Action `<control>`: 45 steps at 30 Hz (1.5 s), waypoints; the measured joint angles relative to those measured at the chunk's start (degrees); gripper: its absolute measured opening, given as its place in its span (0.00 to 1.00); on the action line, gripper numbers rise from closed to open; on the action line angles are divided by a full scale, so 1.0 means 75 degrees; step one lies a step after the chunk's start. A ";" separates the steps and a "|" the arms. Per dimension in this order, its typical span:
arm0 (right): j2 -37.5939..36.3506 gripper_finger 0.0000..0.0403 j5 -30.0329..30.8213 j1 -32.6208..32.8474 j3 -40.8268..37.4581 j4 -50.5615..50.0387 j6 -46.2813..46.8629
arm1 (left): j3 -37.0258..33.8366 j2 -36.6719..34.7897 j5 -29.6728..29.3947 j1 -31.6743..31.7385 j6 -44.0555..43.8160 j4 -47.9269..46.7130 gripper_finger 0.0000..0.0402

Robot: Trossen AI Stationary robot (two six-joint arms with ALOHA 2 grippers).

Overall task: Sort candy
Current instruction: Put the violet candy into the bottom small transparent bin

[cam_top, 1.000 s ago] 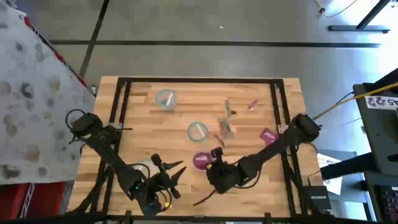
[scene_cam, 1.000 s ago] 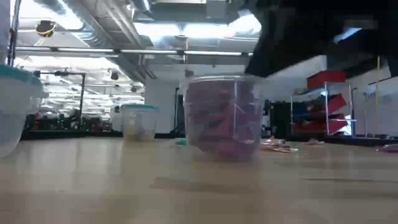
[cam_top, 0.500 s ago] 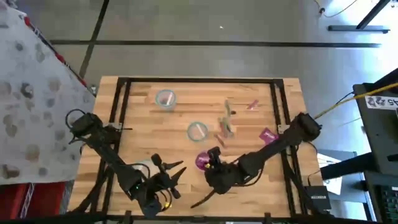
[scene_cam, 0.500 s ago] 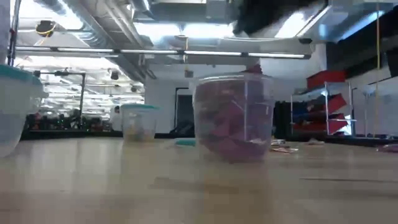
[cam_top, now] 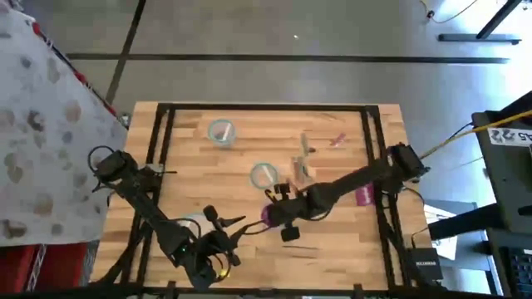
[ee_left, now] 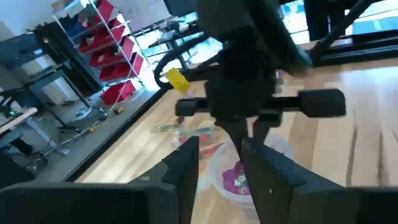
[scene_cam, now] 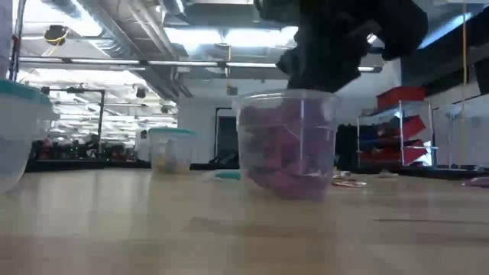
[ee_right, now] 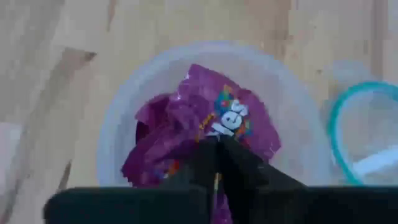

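Right gripper point(ee_right: 216, 163) closed above purple candy point(ee_right: 205, 127); left gripper point(cam_top: 235, 227) waits.

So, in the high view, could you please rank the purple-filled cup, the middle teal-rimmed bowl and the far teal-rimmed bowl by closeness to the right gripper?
1. Purple-filled cup, directly beneath the right gripper.
2. Middle teal-rimmed bowl, just beyond, at table centre.
3. Far teal-rimmed bowl, toward the far left.

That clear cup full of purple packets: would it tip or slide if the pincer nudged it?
Probably slide more than tip. The cup looks thin, clear plastic, so likely light, and it stands upright on smooth wood. The crinkled purple packets inside seem soft and add little weight.
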 joint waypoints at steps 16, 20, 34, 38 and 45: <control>-0.0225 0.16 0.0125 0.0023 0.1325 -0.1672 -0.0418 | 0.0000 0.0003 0.0263 0.0094 -0.0136 0.0007 0.27; -0.0572 0.29 0.0110 0.0199 0.1541 -0.2796 0.0092 | 0.0000 0.0003 0.0368 0.0080 -0.0138 0.0021 0.27; -0.2380 0.34 0.1321 0.2048 -0.1426 -0.6463 0.5852 | 0.0000 0.0006 0.0597 -0.0053 -0.0362 -0.0026 0.27; -0.3270 0.34 0.1021 0.1890 -0.2879 -0.5898 0.7367 | 0.0000 0.0009 0.0756 0.0065 -0.0287 -0.0049 0.27; -0.3937 0.45 0.0044 0.1211 -0.4468 -0.5050 0.8593 | 0.0000 0.0009 0.1777 0.0504 -0.0023 -0.0037 0.27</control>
